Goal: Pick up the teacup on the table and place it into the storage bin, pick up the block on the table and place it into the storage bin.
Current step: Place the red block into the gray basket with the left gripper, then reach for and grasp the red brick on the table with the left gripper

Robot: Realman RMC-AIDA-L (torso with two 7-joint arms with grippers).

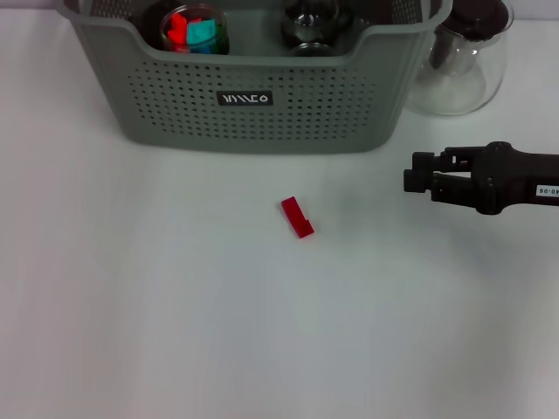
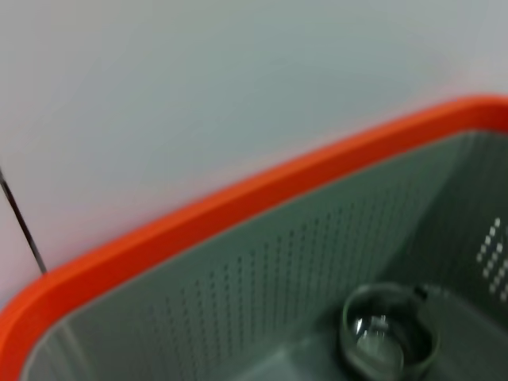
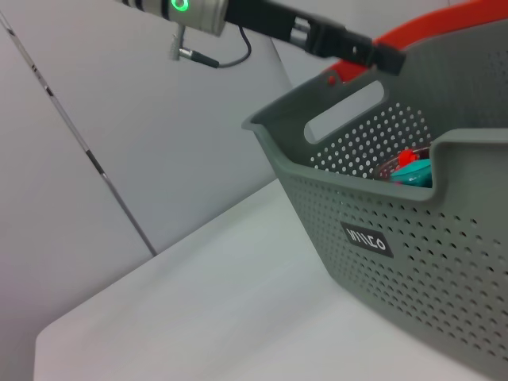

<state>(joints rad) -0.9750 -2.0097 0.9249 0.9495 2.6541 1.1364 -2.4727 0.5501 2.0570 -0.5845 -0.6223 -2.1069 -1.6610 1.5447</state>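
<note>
The grey-green storage bin (image 1: 253, 105) stands at the back of the table. In it lie a glass teacup (image 1: 310, 26) and a glass jar of red and teal pieces (image 1: 194, 30). The left wrist view looks down into the storage bin (image 2: 262, 278) at the teacup (image 2: 387, 333). A small red block (image 1: 297, 216) lies on the table in front of the bin. To the right of the block, and apart from it, my right gripper (image 1: 410, 172) is open and holds nothing. My left gripper (image 3: 381, 54) hangs above the bin (image 3: 413, 238) in the right wrist view.
A clear glass teapot (image 1: 463, 65) with a black lid stands right of the bin. An orange edge (image 2: 238, 198) runs along the bin's far wall. White tabletop (image 1: 157, 305) spreads around the block.
</note>
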